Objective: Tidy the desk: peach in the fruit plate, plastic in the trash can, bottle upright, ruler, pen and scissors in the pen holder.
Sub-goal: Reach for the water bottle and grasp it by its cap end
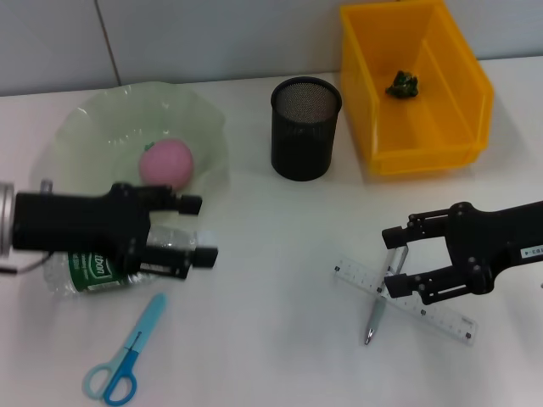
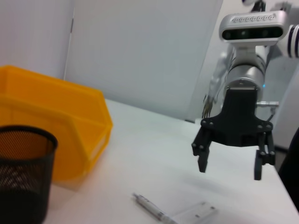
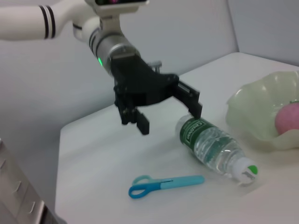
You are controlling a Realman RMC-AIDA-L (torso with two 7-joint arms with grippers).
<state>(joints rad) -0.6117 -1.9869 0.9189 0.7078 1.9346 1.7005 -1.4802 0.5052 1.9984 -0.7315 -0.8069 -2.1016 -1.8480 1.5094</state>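
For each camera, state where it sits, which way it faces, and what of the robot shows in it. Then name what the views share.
Head view: high on the robot, facing forward and down at the desk; shows the left pincer over the lying bottle and the right pincer over the ruler and pen.
Left wrist view: faces across the desk to the right pincer, open, with the pen holder and yellow bin.
Right wrist view: faces back at the left pincer, open, above the bottle, near the scissors.
Shared: each wrist view shows the opposite pincer; the head view shows both.
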